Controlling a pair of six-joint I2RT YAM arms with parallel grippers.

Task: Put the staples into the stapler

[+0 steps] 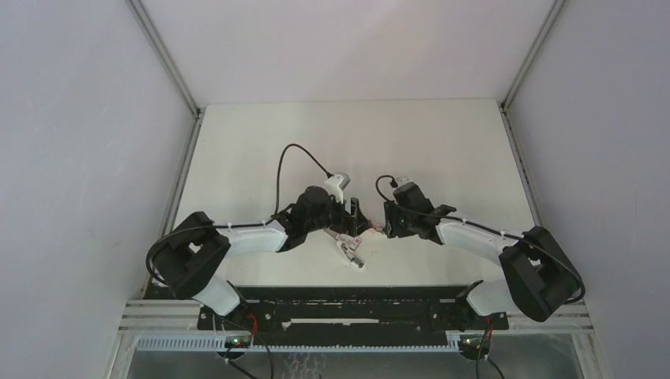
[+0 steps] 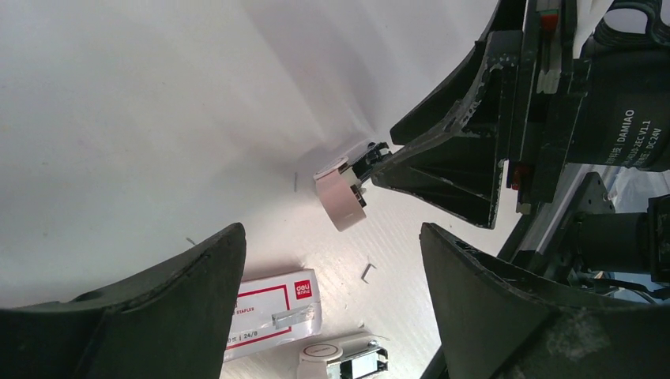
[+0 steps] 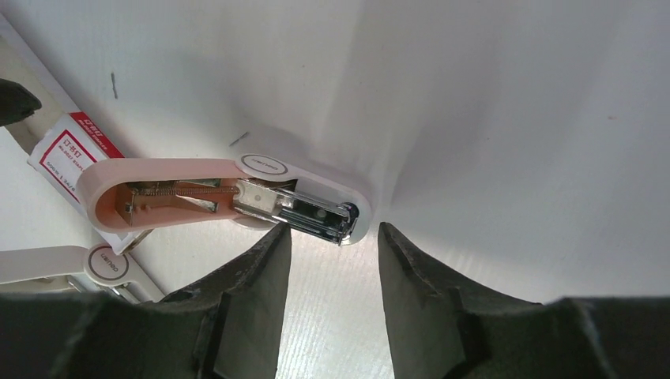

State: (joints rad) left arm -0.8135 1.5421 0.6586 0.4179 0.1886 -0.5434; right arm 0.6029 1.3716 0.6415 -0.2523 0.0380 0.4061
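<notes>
Right gripper [image 3: 328, 233] has its fingers spread, tips right at the metal nose of the pink stapler [image 3: 197, 185]; whether they touch it, I cannot tell; stapler sits mid-table [image 3: 513, 118], lid swung open, spring and magazine showing; left gripper [image 2: 332, 233] spread wide too, nothing between; staple box [image 3: 75, 150] just beyond the stapler; second stapler [image 3: 103, 264] beside that; loose staples [image 2: 367, 271] lie nearby.
</notes>
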